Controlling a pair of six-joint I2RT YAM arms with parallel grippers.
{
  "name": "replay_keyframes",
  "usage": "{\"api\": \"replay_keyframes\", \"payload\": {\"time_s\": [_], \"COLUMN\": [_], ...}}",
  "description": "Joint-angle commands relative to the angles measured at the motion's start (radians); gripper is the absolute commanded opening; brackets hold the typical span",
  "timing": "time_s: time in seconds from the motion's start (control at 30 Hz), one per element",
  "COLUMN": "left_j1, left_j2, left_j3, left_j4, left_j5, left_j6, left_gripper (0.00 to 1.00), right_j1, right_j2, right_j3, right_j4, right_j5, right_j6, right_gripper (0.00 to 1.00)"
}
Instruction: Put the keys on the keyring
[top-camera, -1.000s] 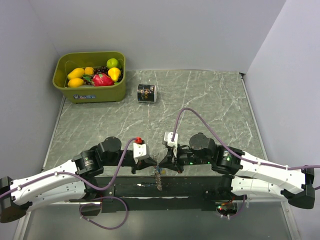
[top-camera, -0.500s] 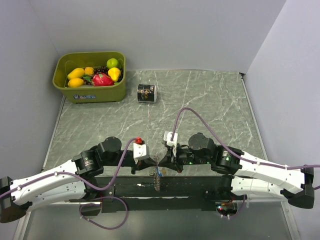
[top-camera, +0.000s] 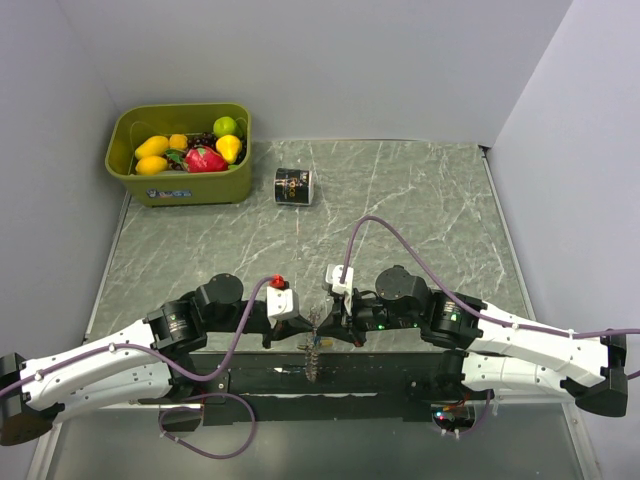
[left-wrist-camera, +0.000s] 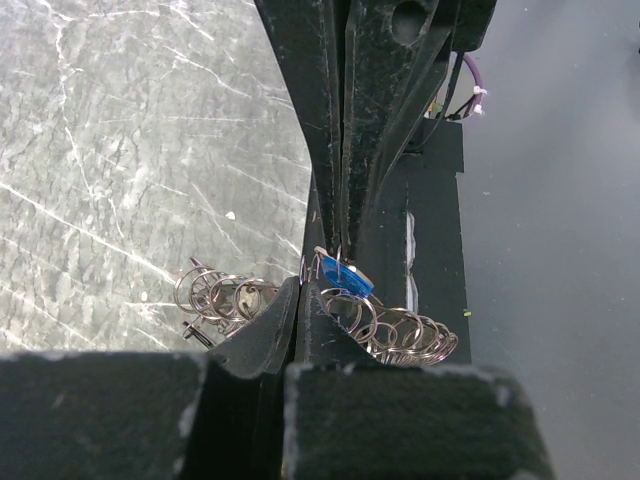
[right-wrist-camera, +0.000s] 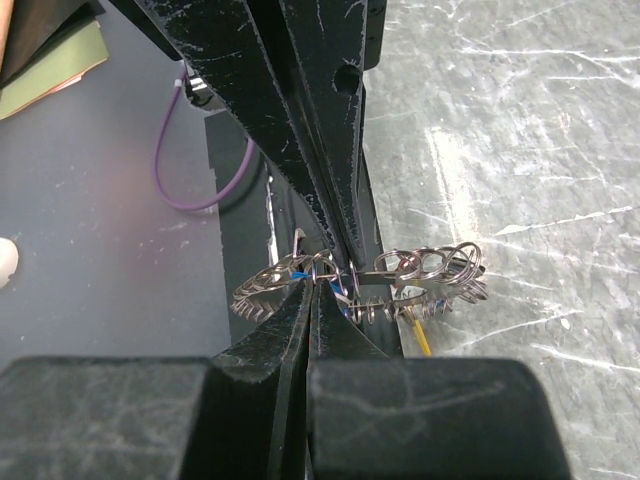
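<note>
Both grippers meet tip to tip at the near table edge. My left gripper (top-camera: 306, 328) (left-wrist-camera: 300, 288) is shut on the keyring (left-wrist-camera: 398, 330), a thin metal ring fringed with many small silver rings and keys; it hangs between the arms (top-camera: 316, 350). My right gripper (top-camera: 326, 322) (right-wrist-camera: 316, 284) is shut at the ring's edge, on a key with a blue head (left-wrist-camera: 341, 275); a bit of blue shows at its tips (right-wrist-camera: 300, 272). The keyring's fringe spreads to both sides of the right fingers (right-wrist-camera: 425, 272). The pinched spots themselves are hidden by the fingers.
A green bin (top-camera: 185, 190) of toy fruit stands at the far left. A small black labelled can (top-camera: 293, 186) lies beside it. The black base strip (top-camera: 400, 372) runs along the near table edge under the grippers. A purple cable (top-camera: 360, 235) loops over the right arm.
My right gripper has stayed in place against the left gripper. The hanging keyring has swung a little between them. The left arm has barely moved.
</note>
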Motion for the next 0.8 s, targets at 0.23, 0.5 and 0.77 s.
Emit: {"api": "replay_keyframes", "payload": {"time_s": [0.23,0.5,0.77], "left_j1": [-0.007,-0.009,-0.01], "left_j2": [-0.049,-0.066,-0.109], "left_j3": [0.03,0.016,-0.005], "left_j4": [0.089,0.104,0.132], "left_j5": [0.044,0.08,0.1], "left_j6": [0.007,0.006,0.01], "left_gripper": [0.01,0.01,0.01], "right_j1": [0.003,-0.011,-0.015], "right_j2": [-0.013,-0.015,-0.003], "right_j3": [-0.011,-0.021,-0.035], "right_j4": [0.014,0.019,0.031], "right_j5": [0.094,0.113,0.102], "right_j6": [0.03,0.044,0.053], "right_gripper": [0.0,0.0,0.0]}}
